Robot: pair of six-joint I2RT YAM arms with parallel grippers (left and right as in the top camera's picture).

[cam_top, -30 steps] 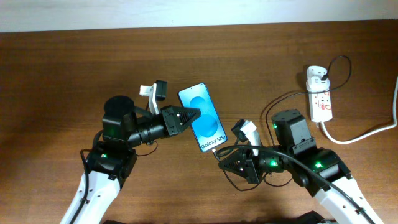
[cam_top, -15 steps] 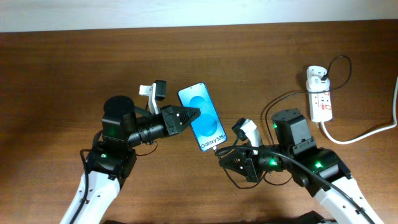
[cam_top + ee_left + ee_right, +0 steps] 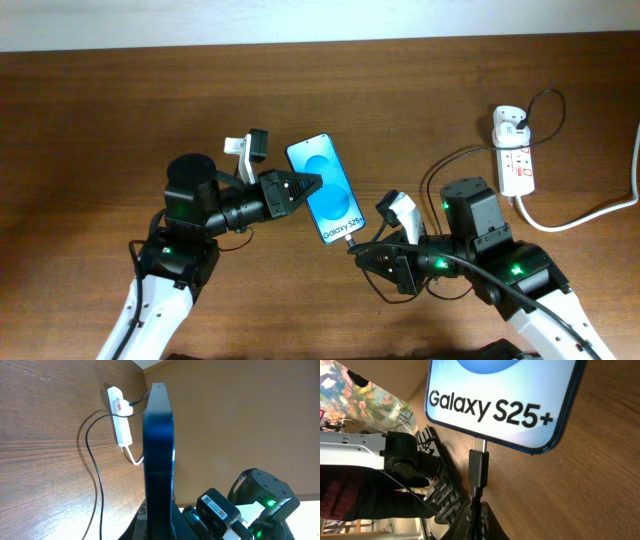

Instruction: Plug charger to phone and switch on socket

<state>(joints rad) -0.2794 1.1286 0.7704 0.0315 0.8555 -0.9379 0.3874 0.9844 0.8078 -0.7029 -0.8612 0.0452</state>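
Brown wood-grain desk (image 3: pixel 100 120), pale wall strip along the top of the overhead frame. Phone (image 3: pixel 325 187) sits centre frame, blue screen up, "Galaxy S25+" text at its lower end. Left claw (image 3: pixel 300 188) comes in from the left and pinches the phone's long left edge. In the left wrist view the phone (image 3: pixel 159 460) shows edge-on, upright in mid frame.

Right claw (image 3: pixel 365 255) is at lower centre, just below the phone's lower end, pressed onto the charger's connector tip (image 3: pixel 350 241). In the right wrist view the connector tip (image 3: pixel 479 467) rises from between the fingers, and its metal end meets the phone's (image 3: pixel 505 395) bottom edge. How far in it sits, cannot tell.

The thin black charger (image 3: pixel 445 165) cable loops right across the desk toward the socket (image 3: pixel 517 165) at the upper right. White plug adapter (image 3: pixel 510 122) sits at the socket's top end. Switch position too small to tell. Thick white cord (image 3: pixel 590 212) leaves the socket's lower end and runs off the right edge.
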